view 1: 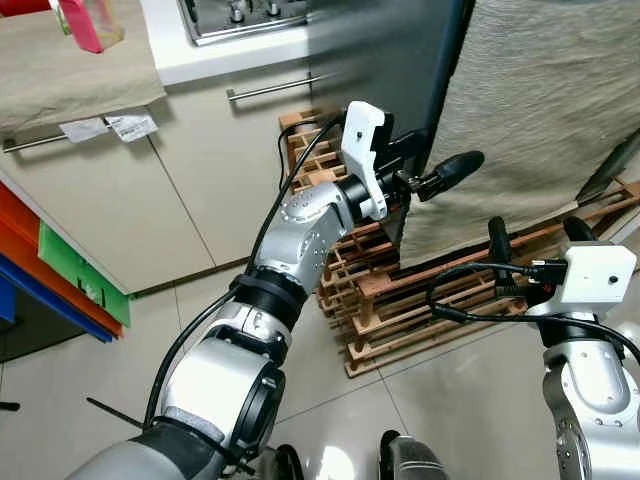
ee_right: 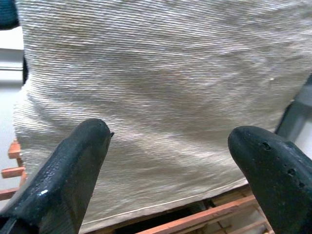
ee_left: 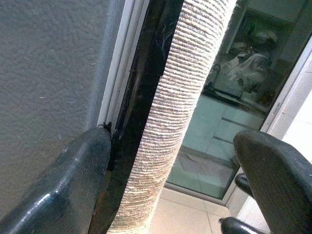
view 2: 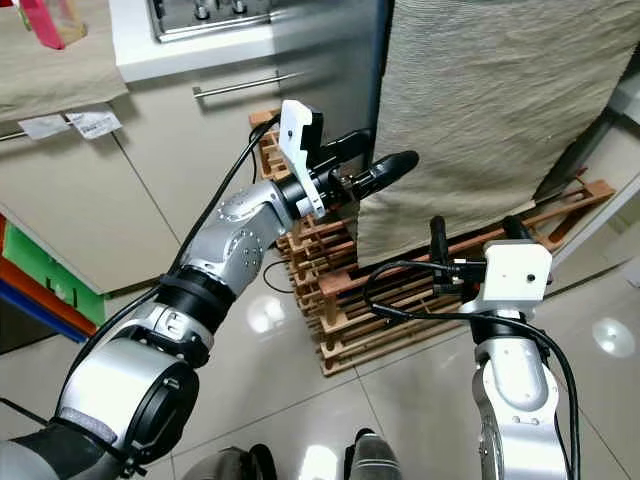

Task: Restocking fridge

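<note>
My left pincer [view 1: 425, 170], spread wide, straddles the fridge door's edge [ee_left: 139, 112]; one finger could snag the draped cloth [view 1: 530, 110] (right pincer [view 1: 535, 235] wide too).

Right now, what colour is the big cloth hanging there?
Beige, finely ribbed cloth; the right wrist view shows it best.
</note>
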Controlling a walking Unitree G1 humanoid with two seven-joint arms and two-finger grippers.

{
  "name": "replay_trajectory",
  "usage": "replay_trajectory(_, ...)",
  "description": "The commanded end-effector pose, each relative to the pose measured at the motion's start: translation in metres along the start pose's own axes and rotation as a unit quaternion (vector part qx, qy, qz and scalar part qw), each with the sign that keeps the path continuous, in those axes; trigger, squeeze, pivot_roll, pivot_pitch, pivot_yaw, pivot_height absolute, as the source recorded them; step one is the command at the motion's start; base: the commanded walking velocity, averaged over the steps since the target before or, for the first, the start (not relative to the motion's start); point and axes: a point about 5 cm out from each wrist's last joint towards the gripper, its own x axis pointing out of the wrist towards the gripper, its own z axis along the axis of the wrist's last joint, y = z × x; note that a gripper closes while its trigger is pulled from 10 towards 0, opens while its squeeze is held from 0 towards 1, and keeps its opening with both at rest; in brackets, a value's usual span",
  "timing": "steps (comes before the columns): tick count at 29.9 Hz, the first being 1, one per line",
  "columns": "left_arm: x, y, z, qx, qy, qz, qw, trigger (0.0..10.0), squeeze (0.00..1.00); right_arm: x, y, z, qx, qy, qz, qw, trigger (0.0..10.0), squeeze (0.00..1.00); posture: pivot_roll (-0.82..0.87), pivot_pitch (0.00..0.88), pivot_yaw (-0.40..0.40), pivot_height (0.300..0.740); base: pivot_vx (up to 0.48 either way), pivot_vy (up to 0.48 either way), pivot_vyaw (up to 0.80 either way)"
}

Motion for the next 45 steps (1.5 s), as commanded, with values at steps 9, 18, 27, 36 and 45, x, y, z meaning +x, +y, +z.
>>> replay_trajectory(9,0.044,-0.073,0.004,-0.069,-0.047,-0.193,0.978,10.0,0.0,-0.004,0.007,-0.003,0.014,0.017,0.025,0.999,10.0,0.0,-0.33,0.172,0.082,0.74,0.0,0.0,0.0)
replay_trajectory(18,0.05,-0.112,0.016,-0.116,-0.072,-0.303,0.943,10.0,0.0,-0.022,0.003,-0.043,0.023,0.12,0.047,0.991,10.0,0.0,-0.33,0.156,0.08,0.74,0.0,0.0,0.0)
replay_trajectory(27,0.049,-0.125,0.021,-0.143,-0.067,-0.334,0.929,10.0,0.0,-0.04,-0.006,-0.076,0.014,0.189,0.052,0.981,10.0,0.0,-0.33,0.138,0.075,0.74,0.0,0.0,0.0)
replay_trajectory(36,0.044,-0.121,0.031,-0.173,-0.079,-0.314,0.93,10.0,0.0,-0.056,0.019,-0.104,0.048,0.3,0.17,0.938,10.0,0.0,-0.32,0.118,0.06,0.74,0.0,0.0,0.0)
replay_trajectory(45,0.042,-0.107,0.033,-0.176,-0.078,-0.273,0.943,10.0,0.0,-0.102,-0.021,-0.163,0.133,0.497,0.098,0.852,10.0,0.0,-0.31,0.085,0.048,0.74,0.0,0.0,0.0)
